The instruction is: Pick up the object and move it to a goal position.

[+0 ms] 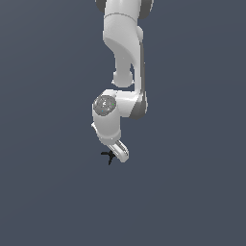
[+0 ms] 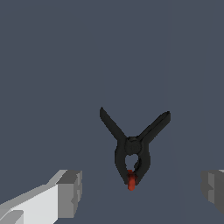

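The object is a small black clamp (image 2: 132, 148) with two splayed prongs and a red tip, lying on the dark grey surface. In the wrist view it sits between my two grey fingertips (image 2: 70, 192), which stand wide apart and do not touch it. My gripper (image 2: 142, 190) is open and empty. In the exterior view the clamp (image 1: 109, 155) shows as a tiny black shape just at the exterior view's left of my white gripper (image 1: 120, 153), which hangs low over the surface.
The white arm (image 1: 126, 57) comes down from the top of the exterior view. The dark grey surface (image 1: 48, 192) spreads all around with nothing else on it in view.
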Controlling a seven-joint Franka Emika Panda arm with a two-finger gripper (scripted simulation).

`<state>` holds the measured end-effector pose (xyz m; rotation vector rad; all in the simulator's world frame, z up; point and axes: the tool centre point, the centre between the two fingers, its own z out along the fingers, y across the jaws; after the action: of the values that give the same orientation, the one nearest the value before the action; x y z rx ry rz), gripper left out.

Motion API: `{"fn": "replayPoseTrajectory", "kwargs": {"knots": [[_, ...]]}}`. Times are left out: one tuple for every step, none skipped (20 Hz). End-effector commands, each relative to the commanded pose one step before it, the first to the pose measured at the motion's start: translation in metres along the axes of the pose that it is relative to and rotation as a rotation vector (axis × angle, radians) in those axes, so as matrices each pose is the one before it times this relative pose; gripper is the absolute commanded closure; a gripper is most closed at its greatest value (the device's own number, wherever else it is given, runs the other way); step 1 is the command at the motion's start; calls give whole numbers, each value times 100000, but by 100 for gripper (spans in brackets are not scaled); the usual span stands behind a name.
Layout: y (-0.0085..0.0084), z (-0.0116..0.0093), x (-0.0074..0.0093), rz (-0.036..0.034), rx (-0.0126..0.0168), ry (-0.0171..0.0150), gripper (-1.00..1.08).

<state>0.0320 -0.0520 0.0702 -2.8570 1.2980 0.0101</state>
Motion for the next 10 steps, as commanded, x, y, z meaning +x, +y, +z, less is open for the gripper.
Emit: {"fn": "replayPoseTrajectory", "kwargs": {"knots": [[131, 334, 380, 3463, 3, 396, -92], [40, 97, 103, 929, -11, 101, -92], [32, 79, 85, 760, -9, 84, -92], [24, 62, 65, 588, -7, 65, -92], [18, 44, 48, 423, -5, 47, -92], [10, 26, 28, 252, -3, 28, -92], [3, 9, 9, 84, -1, 9, -92], [4, -32, -53, -509, -35, -80, -92], [-1, 40, -2, 0, 0, 0, -92], [-4, 118, -7, 0, 0, 0, -92]]}}
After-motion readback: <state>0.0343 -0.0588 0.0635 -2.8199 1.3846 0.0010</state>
